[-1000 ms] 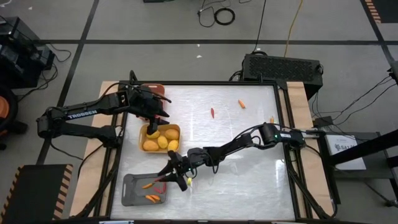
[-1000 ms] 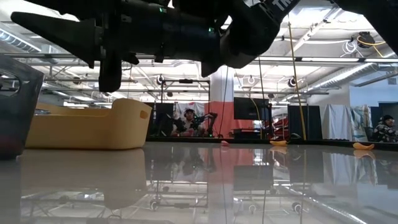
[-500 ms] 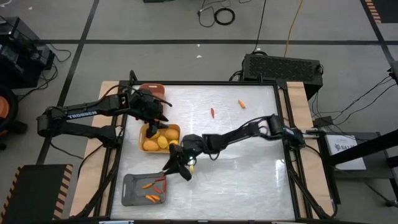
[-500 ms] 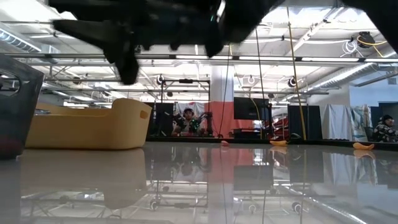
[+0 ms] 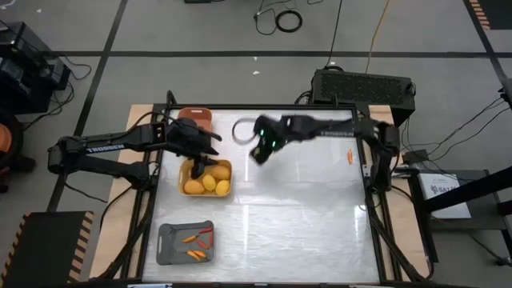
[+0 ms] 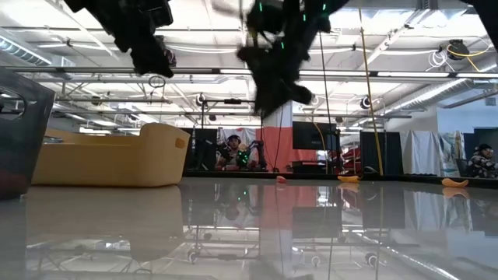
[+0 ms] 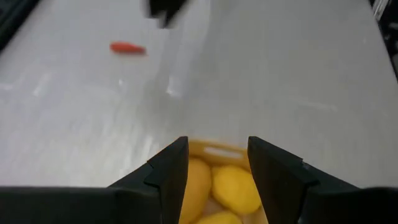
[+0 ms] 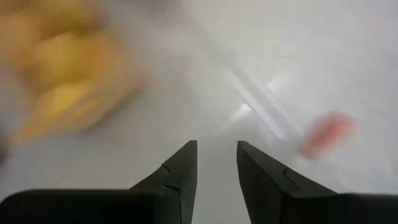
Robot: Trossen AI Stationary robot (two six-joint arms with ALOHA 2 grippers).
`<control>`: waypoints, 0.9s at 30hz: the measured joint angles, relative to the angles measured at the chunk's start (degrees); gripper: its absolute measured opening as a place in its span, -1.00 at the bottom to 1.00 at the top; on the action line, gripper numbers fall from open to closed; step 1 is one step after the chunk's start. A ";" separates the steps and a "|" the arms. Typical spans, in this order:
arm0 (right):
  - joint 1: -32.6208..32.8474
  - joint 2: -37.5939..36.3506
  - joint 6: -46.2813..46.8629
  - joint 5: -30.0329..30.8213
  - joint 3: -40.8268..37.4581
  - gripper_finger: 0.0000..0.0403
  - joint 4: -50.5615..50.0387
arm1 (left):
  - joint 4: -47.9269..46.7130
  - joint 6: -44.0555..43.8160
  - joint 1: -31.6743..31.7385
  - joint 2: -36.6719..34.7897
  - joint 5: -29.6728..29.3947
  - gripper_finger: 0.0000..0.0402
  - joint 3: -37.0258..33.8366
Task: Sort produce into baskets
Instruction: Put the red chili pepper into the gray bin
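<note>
My left gripper (image 5: 198, 160) is open and empty above the yellow basket (image 5: 227, 166), which holds several yellow-orange fruits (image 7: 233, 186). My right gripper (image 5: 258, 154) is open and empty, in the air over the middle of the table toward its far side. It also shows in the low view (image 6: 272, 78). The grey basket (image 5: 168, 240) at the near left holds orange and red sticks (image 5: 198, 238). The salmon basket (image 5: 194, 115) stands at the far left. A red stick (image 7: 127, 47) and an orange piece (image 5: 350, 156) lie loose on the table.
The three baskets stand in a row along the table's left side. The right arm (image 5: 336, 128) stretches across the far part of the table. Bare table lies in the middle and at the near right. Small pieces (image 6: 350, 179) lie by the far edge.
My right gripper has swung fast from above the grey basket at the near left toward the table's far edge, passing the yellow basket. My left gripper has stayed above the yellow basket.
</note>
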 joint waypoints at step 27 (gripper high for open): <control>-11.39 14.58 1.65 0.59 -0.07 -0.08 -0.78 | 8.34 -4.54 0.07 0.00 -14.17 -0.14 0.00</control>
